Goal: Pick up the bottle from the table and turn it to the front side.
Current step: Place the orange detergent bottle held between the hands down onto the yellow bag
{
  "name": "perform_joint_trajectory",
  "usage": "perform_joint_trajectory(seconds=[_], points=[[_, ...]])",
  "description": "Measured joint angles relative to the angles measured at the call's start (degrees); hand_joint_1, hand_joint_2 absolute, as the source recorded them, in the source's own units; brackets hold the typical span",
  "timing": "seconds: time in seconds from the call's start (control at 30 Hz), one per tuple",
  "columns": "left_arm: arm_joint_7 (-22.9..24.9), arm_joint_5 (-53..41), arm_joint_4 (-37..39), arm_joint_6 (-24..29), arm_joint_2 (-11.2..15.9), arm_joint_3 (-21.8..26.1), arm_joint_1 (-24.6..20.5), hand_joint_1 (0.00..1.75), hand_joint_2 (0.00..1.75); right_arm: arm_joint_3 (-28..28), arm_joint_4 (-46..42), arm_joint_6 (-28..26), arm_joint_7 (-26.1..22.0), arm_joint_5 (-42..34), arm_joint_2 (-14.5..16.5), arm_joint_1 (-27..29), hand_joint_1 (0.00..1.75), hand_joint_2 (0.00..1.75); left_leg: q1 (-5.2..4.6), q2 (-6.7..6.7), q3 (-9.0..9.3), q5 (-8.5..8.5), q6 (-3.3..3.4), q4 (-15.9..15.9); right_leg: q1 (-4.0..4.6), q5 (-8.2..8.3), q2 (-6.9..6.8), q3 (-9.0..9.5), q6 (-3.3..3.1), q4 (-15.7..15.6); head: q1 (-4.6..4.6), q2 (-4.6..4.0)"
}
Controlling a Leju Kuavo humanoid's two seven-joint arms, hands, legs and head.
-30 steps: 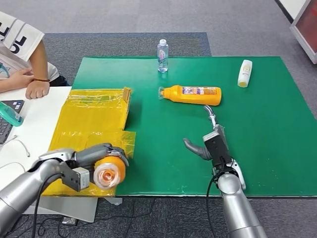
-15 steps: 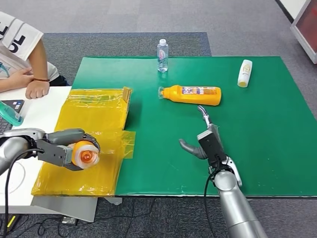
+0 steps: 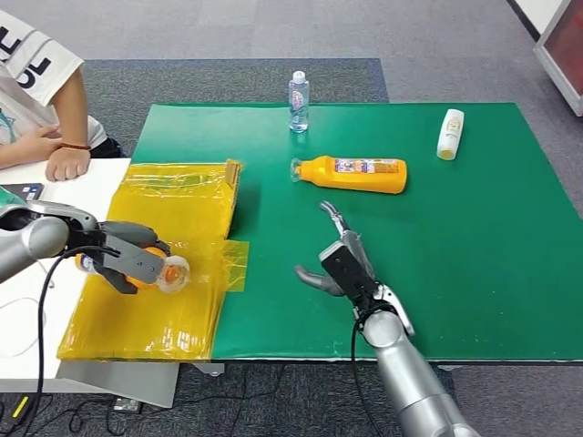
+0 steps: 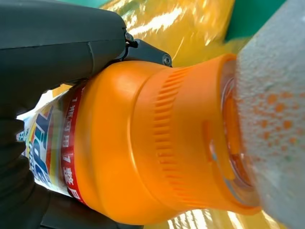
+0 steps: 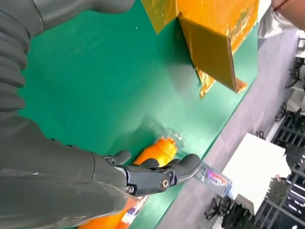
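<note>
well, the left hand (image 3: pixel 120 258) grips a labelled orange plastic bottle (image 3: pixel 157 273) sideways over the yellow sheet (image 3: pixel 172 205), probably to turn it. the right hand (image 3: pixel 342 259) hovers spread and empty.

Place: an office or lab room arranged for robot trials.
Floor: grey carpet (image 3: pixel 206 36) is seen around the table (image 3: pixel 481 273).
Table: covered by a green mat.
Side desk: a white desk (image 3: pixel 62 196) is set alongside, and a seated person (image 3: pixel 41 100) is seen leaning on it.
Background: office chairs (image 5: pixel 291 76) are glimpsed in the right wrist view.
</note>
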Motion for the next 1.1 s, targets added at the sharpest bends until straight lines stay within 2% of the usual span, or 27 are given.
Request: perform_joint_trajectory(seconds=[0.23,0.4,0.53,0.67,0.83,0.97,1.1], points=[[-1.28,-3.88,9.1,6.08,-5.49,-4.7,0.74,1.75,1.75,1.3,2.42,-0.31,0.33,1.3,0.95,-0.16,0.0,1.75,0.0,-0.01,-0.06,0.0,0.0,0.0,0.0,0.0,-0.01,-0.03,0.0,0.0,0.0,0.0],[-6.2,1.51,12.3,11.34,-6.62,-3.15,2.37,1.75,1.75,2.3,3.59,-0.54,-0.02,1.3,1.13,-0.09,0.0,1.75,0.0,-0.01,-0.05,0.0,0.0,0.0,0.0,-0.02,-0.02,0.0,-0.01,0.02,0.0,0.0],[-12.29,8.13,12.76,12.58,-5.26,3.81,5.09,1.75,1.75,3.35,4.43,-0.52,-0.93,-0.02,1.13,0.12,0.0,1.75,0.0,-0.02,-0.02,0.0,0.0,0.0,0.0,-0.04,-0.02,0.03,-0.04,0.03,0.01,0.0],[-17.39,13.5,12.76,10.78,-4.74,13.99,9.89,1.75,1.75,4.5,4.75,-0.53,-1.29,-1.34,1.1,0.49,0.0,1.75,0.0,-0.02,0.0,0.01,0.0,0.0,0.0,-0.04,-0.02,0.01,-0.04,0.03,0.0,0.0],[-19.68,13.28,12.76,6.3,-6.04,25.7,14.99,1.75,1.75,5.9,5.05,-0.52,-1.33,-2.65,1.07,0.72,0.0,1.75,0.0,-0.01,-0.01,0.01,0.0,0.0,0.0,-0.03,-0.01,0.0,-0.04,0.03,0.0,0.0],[-19.88,11.25,12.78,2.12,-6.44,30.58,16.32,1.75,1.75,6.7,5.59,-0.42,-1.33,-3.25,1.04,0.71,0.0,1.75,0.0,-0.01,-0.02,0.01,-0.01,0.0,0.01,-0.03,-0.01,-0.01,-0.05,0.03,0.0,0.0],[-21.37,10.05,12.8,-1.46,-6.06,32.61,16.7,1.75,1.75,7.42,6.18,-0.04,-1.34,-3.46,1.04,0.65,0.0,1.75,0.01,-0.01,-0.04,0.02,-0.03,0.0,0.02,-0.03,0.0,-0.05,-0.06,0.05,0.0,0.0]])
